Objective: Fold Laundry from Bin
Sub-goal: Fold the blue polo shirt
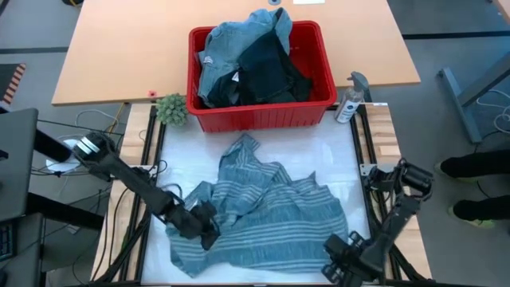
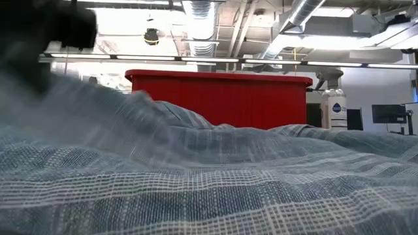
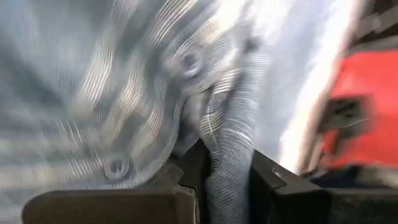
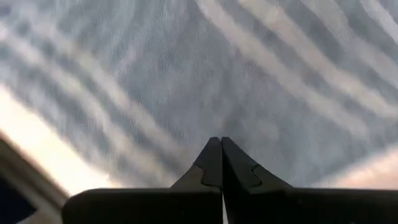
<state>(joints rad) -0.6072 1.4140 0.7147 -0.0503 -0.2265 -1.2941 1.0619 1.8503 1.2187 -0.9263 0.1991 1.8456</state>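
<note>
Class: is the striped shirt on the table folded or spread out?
Spread out but rumpled: the striped shirt lies loosely across the table, not folded.

One striped shirt (image 1: pixel 267 211) is lying spread on the table. One red bin (image 1: pixel 259 112) is sitting behind it, holding at least three garments: a light blue denim piece (image 1: pixel 231 44) and two darker ones. One spray bottle (image 1: pixel 351 100) and one small green plant (image 1: pixel 170 108) are flanking the bin. Two arms are working.

The left gripper (image 1: pixel 205 226) sits at the lower left of the high view, fingers (image 3: pixel 273 180) partly open. The right gripper (image 1: pixel 341 257), lower right, has its fingertips (image 4: pixel 236 165) pressed together.
</note>
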